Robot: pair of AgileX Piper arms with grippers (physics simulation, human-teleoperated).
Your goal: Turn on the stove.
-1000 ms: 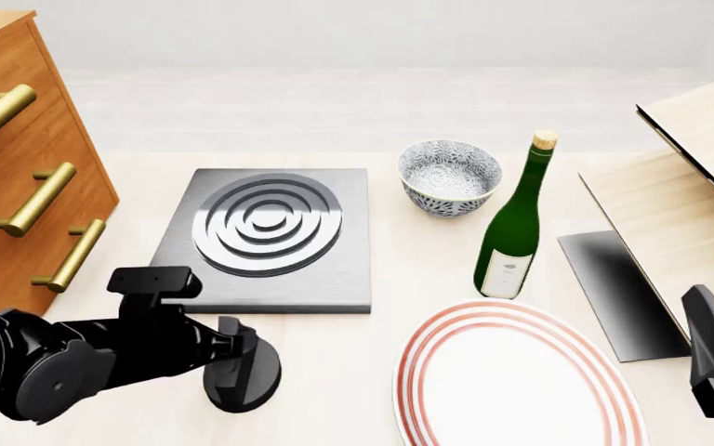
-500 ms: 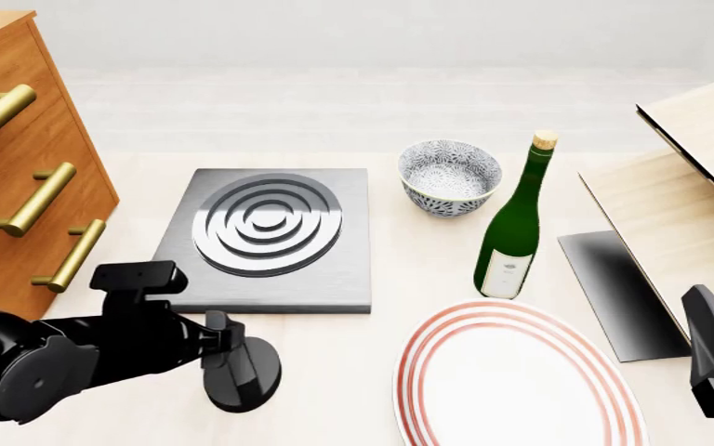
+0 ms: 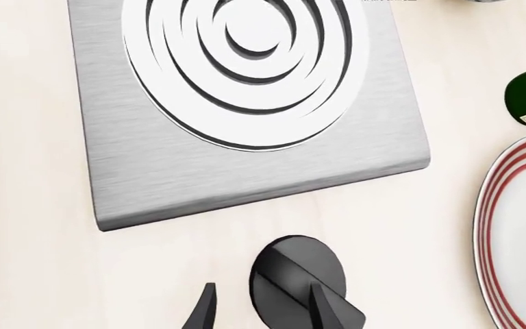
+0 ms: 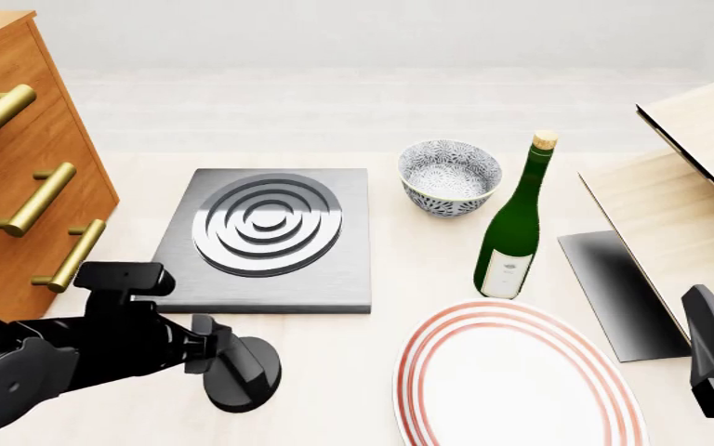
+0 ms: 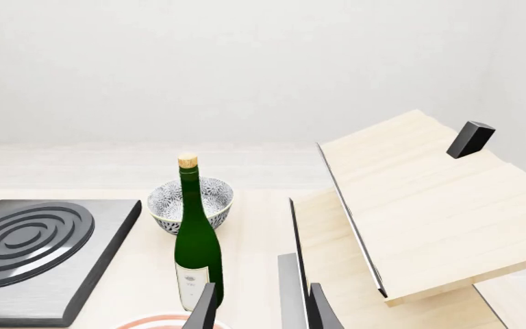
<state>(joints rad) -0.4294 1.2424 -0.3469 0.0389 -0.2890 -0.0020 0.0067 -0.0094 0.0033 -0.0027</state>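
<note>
Dark grey metal marks the stove (image 4: pixel 271 240), a flat square slab with concentric silver burner rings lying on the pale surface (image 4: pixel 370 186), just right of the wooden drawer cabinet (image 4: pixel 16 158) with brass handles. Its small black round knob (image 4: pixel 243 372) sits on the surface just in front of the slab's near edge, apart from it. In the left wrist view the knob (image 3: pixel 298 279) shows a raised ridge across its face, and one fingertip (image 3: pixel 322 308) of the left hand (image 3: pixel 261 312) overlaps the ridge while the other stands clear beside the knob, so the fingers are apart and not clamped on it. From the front, the left hand (image 4: pixel 215 346) is right at the knob; whether it touches cannot be told.

Right of the stove stand a patterned bowl (image 4: pixel 450 177) and a green bottle (image 4: pixel 515 228) with a cork, upright, near each other. A white plate (image 4: pixel 519 376) with red rings lies near the front edge, between the knob and the right arm. The right hand (image 5: pixel 261 308) hangs low at the right, well apart from the stove, its fingers spread and holding nothing, facing the bottle (image 5: pixel 197 247) and a light wooden stand (image 5: pixel 409 205).
</note>
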